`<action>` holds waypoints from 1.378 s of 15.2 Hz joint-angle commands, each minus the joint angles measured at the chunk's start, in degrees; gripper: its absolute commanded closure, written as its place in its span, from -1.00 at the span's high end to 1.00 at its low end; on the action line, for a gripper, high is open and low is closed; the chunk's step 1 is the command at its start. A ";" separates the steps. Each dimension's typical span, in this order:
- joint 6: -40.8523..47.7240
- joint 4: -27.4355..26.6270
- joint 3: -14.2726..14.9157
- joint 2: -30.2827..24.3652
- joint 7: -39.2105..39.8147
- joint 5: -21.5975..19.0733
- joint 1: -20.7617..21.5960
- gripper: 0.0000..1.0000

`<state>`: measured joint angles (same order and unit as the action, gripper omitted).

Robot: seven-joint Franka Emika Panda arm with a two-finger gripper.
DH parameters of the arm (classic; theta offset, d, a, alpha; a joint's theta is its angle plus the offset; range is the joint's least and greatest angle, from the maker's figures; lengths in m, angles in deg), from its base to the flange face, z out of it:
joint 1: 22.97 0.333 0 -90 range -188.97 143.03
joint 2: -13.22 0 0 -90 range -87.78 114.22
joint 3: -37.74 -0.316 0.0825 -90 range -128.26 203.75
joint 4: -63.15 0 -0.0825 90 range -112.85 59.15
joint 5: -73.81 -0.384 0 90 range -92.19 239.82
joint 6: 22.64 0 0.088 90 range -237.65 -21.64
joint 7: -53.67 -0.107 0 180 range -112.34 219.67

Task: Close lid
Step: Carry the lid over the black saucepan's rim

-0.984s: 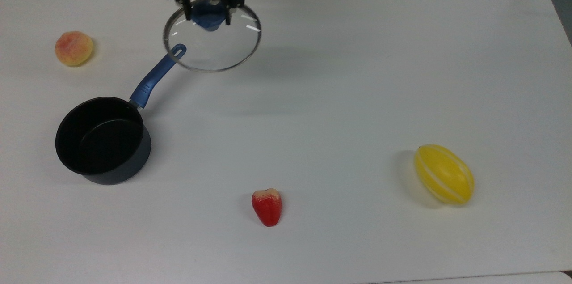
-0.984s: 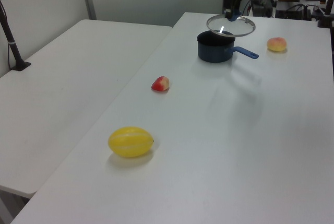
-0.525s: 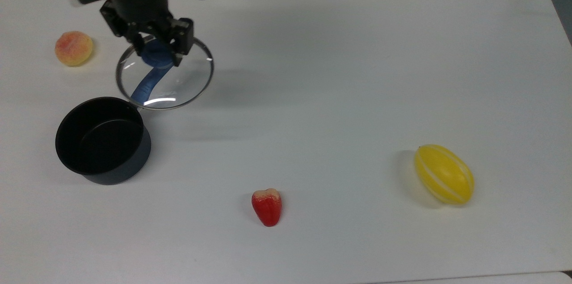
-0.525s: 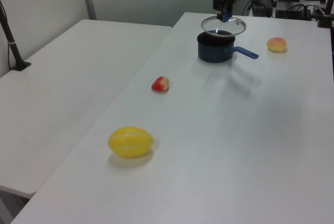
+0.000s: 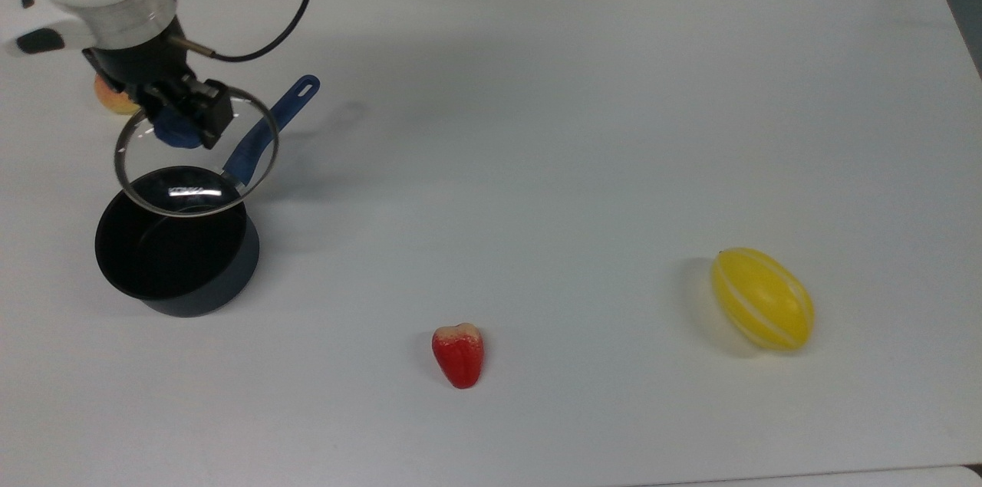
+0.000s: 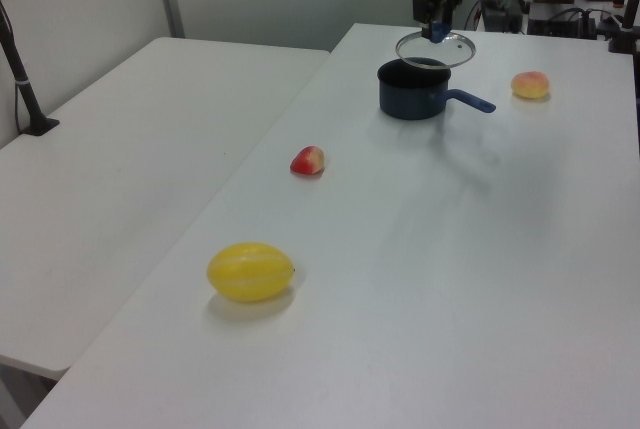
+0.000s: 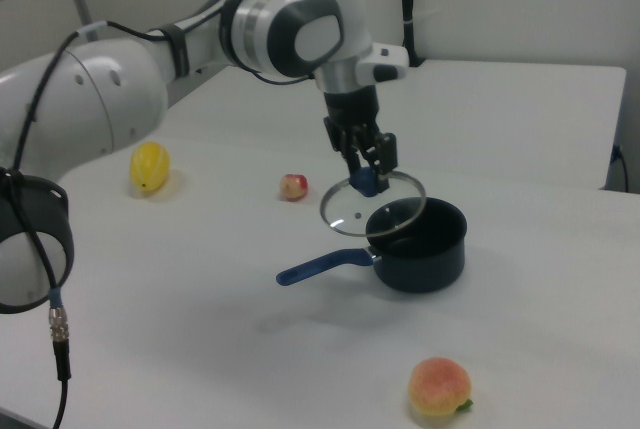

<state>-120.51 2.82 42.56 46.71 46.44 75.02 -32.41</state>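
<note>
One arm reaching down | pincer (image 7: 367, 177) clamped on lid (image 5: 196, 157) knob | lid above saucepan (image 7: 420, 245), partly overlapping

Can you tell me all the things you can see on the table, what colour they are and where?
lid: 1, clear glass with blue knob, held in the air, partly over the saucepan
saucepan: 1, dark with blue handle, top view's left
peach: 1, orange-pink, right view's bottom
red fruit: 1, red, top view's lower middle
melon: 1, yellow with pale stripes, top view's right
table: 1, white
gripper: 1, black, fingers shut on the knob
</note>
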 commanded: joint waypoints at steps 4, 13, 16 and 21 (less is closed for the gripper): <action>-5.65 6.02 2.74 6.32 -0.94 0.12 -0.14 -0.82; -13.66 5.40 2.74 8.26 -0.94 0.12 0.12 -0.84; -13.84 5.23 2.74 8.26 -0.94 0.12 0.21 -0.84; -13.75 4.35 2.57 8.34 -0.94 0.12 0.30 -0.83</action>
<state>-133.65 6.95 44.58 54.79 46.39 75.02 -32.71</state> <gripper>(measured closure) 0.339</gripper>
